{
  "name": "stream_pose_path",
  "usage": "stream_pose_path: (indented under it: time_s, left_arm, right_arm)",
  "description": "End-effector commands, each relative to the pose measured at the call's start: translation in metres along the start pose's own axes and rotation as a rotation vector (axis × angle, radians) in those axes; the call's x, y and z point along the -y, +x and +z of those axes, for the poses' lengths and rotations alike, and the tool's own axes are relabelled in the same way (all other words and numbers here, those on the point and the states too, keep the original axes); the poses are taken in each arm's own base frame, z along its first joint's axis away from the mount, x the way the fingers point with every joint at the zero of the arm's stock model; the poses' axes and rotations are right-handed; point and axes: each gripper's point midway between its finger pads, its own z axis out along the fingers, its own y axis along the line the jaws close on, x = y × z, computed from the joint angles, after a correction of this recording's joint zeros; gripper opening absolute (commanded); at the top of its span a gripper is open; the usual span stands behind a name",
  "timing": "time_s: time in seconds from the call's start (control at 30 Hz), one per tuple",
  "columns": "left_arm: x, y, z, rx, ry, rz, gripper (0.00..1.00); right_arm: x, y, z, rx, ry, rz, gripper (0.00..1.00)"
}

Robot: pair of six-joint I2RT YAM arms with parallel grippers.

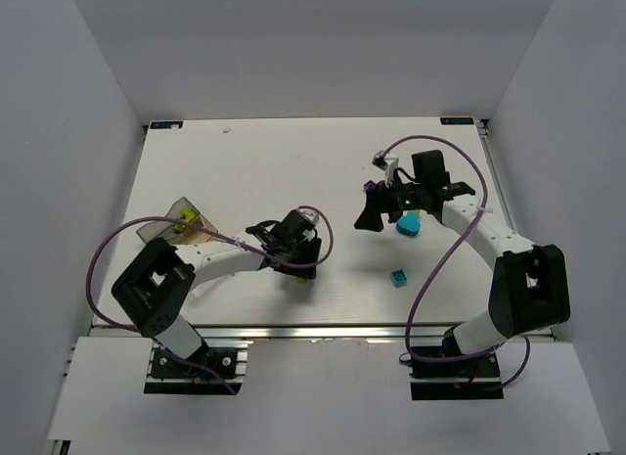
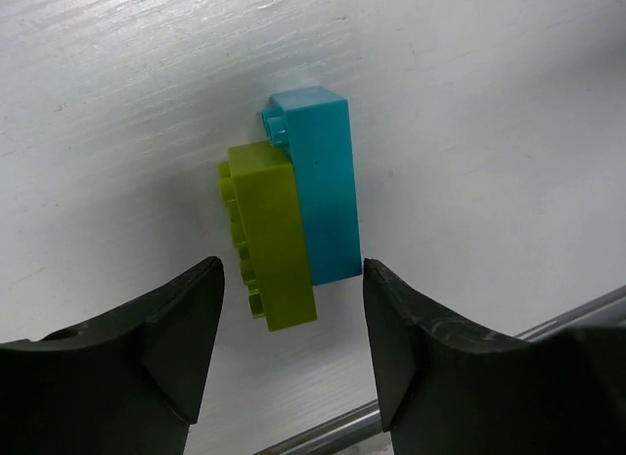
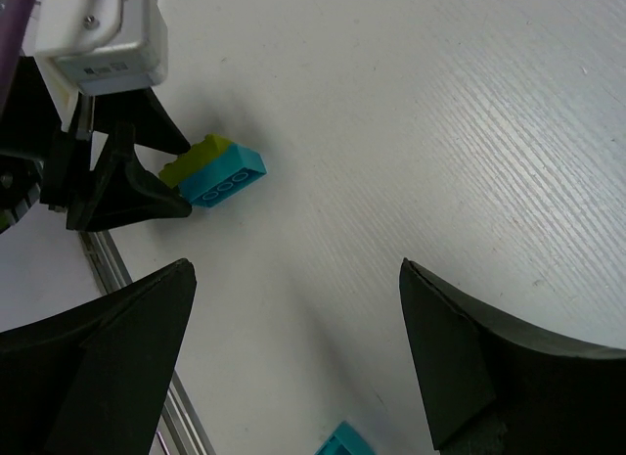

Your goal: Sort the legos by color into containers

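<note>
Left gripper (image 2: 290, 279) half open over lime green plastic brick (image 2: 269, 235) touching cyan plastic brick (image 2: 323, 181), nothing gripped, right gripper (image 3: 295, 279) spread wide, empty.

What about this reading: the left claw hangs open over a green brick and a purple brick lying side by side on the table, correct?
Not quite: the left wrist view shows a blue brick, not a purple one, beside the green brick. The left claw does hang open over the pair on the table.
</note>
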Motion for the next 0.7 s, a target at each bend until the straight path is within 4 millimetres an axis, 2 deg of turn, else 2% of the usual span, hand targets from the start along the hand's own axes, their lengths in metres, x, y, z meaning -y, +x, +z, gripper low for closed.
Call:
stream_pose_path:
  time_s: [0.0,0.43,0.6,0.67]
  left_arm:
    - [0.001,-0.01,-0.001,0.032,-0.048,0.044,0.68]
    - [-0.005,0.002,0.003,0.011,-0.112,0.091,0.63]
    - [0.001,0.004,0.0,0.015,-0.063,0.113,0.68]
    - [0.005,0.001,-0.004,0.033,-0.042,0.114,0.74]
  right_arm:
    - [-0.001,-0.009,-0.002,0.033,-0.004,-0.021,0.89]
    - [0.0,-0.009,0.001,0.019,-0.016,-0.005,0.89]
    - [-0.001,-0.009,0.001,0.018,-0.019,-0.008,0.89]
    - [-0.001,-0.008,0.001,0.016,-0.021,-0.006,0.89]
